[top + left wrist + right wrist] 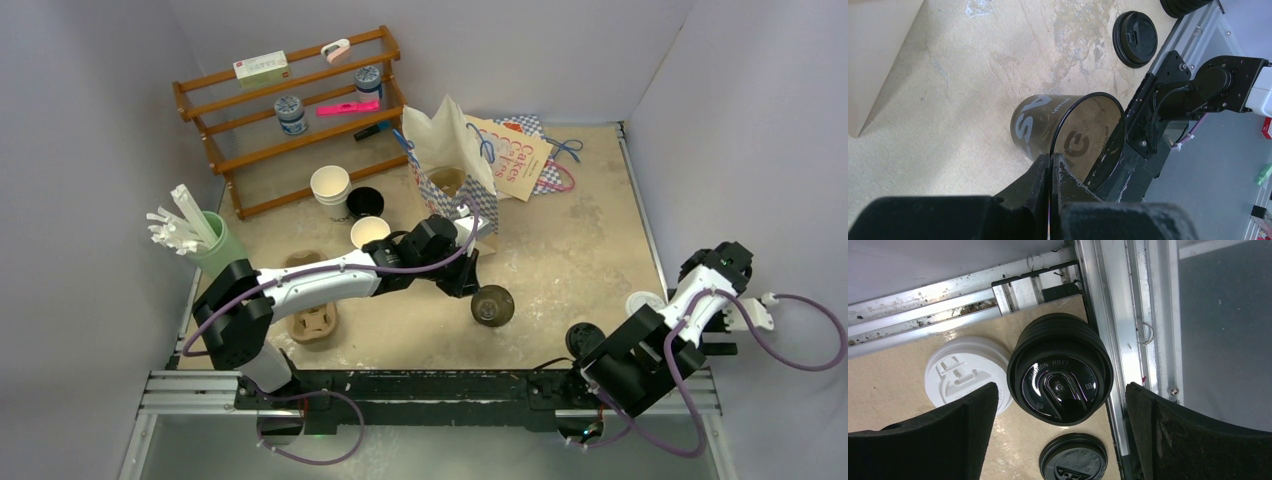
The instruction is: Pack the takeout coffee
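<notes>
The takeout coffee cup [492, 305], small, black and brownish inside, has no lid on and sits tilted in the front middle of the table. My left gripper [470, 287] is shut on its rim; in the left wrist view the fingers [1040, 172] pinch the wall of the cup [1043, 120], one inside and one outside. A single black sip lid [583, 338] [1138, 32] [1073, 460] lies flat to the cup's right. My right gripper [1060, 386] stands open over a stack of black lids [1060, 367] with nothing between its fingers.
An open paper bag [450, 160] stands behind the cup, with a printed bag [515, 155] lying flat beside it. A brown cup carrier [312, 320], a green cup of sticks [215, 245], white cups [330, 190], a wooden shelf [290, 110] and a white lid [960, 375] are around.
</notes>
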Controlling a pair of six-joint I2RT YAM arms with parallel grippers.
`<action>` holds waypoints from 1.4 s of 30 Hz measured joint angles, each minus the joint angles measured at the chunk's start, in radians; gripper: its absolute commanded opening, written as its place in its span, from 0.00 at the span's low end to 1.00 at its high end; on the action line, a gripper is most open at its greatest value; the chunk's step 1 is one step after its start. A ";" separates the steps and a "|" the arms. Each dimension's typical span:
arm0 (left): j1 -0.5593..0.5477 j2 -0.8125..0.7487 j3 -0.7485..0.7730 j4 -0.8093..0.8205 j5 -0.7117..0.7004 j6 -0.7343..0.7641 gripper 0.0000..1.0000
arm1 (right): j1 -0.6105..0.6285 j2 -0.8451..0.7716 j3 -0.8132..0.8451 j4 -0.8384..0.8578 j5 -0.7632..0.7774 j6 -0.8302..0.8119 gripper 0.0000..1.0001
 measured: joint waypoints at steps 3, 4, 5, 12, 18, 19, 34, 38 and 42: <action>0.000 0.000 0.000 0.000 0.000 0.000 0.00 | -0.003 0.000 -0.023 0.034 -0.021 -0.001 0.99; 0.002 0.000 0.000 0.000 0.000 0.001 0.00 | -0.005 0.000 -0.038 0.050 -0.032 -0.002 0.99; 0.002 0.000 0.000 0.000 0.000 0.001 0.00 | -0.006 0.000 -0.051 0.062 -0.041 -0.002 0.99; 0.002 -0.003 0.000 0.000 -0.002 0.003 0.00 | -0.007 0.000 -0.115 0.110 -0.075 -0.006 0.98; 0.007 -0.013 0.000 0.002 -0.005 0.009 0.00 | -0.007 -0.001 -0.142 0.156 -0.087 -0.008 0.87; 0.009 -0.014 0.000 0.002 -0.005 0.010 0.00 | -0.007 -0.003 -0.146 0.158 -0.086 -0.009 0.87; 0.021 -0.015 -0.006 0.005 -0.005 0.011 0.00 | 0.063 -0.042 -0.153 0.188 -0.200 0.004 0.81; 0.026 -0.015 -0.006 0.004 -0.006 0.011 0.00 | 0.194 -0.040 -0.153 0.204 -0.254 0.053 0.81; 0.031 -0.015 -0.006 0.003 -0.008 0.011 0.00 | 0.357 0.010 -0.122 0.214 -0.270 0.121 0.82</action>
